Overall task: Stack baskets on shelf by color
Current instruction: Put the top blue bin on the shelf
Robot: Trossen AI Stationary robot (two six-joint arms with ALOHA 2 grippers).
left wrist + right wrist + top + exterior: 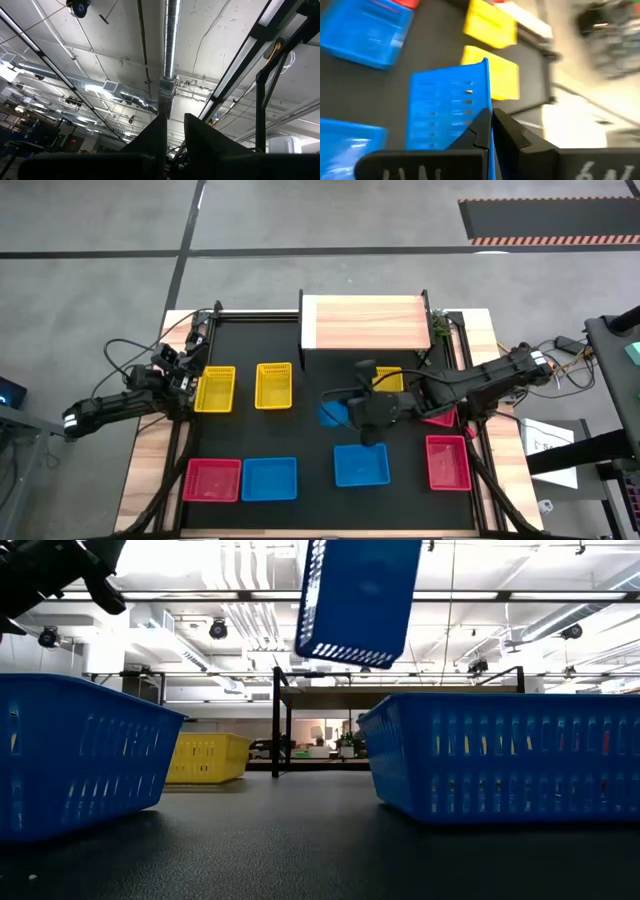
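My right gripper (pixel 364 412) is over the middle of the black mat, shut on a blue basket (pixel 330 415), which shows high in the air in the low view (pixel 360 595). My left gripper (pixel 190 370) waits at the mat's left edge beside a yellow basket (pixel 214 388). It points up at the ceiling, its fingers (pixel 160 135) nearly together on nothing. The light wood shelf (pixel 365 322) stands at the far edge with no basket on it. Two blue baskets (pixel 269 478) (pixel 361 465) rest flat on the mat near the front. My right gripper pinches one perforated wall of the blue basket at its upper rim (pixel 487 90), one finger on each face of the wall. The basket is lifted clear of the mat and tilted, as the low view (pixel 355 650) shows.
A second yellow basket (pixel 274 385) lies left of centre, and a third (pixel 390 380) is partly under my right arm. Red baskets lie at the front left (pixel 212 480), the front right (pixel 447 462) and under my right arm (pixel 437 417). Cables run along the mat's edges.
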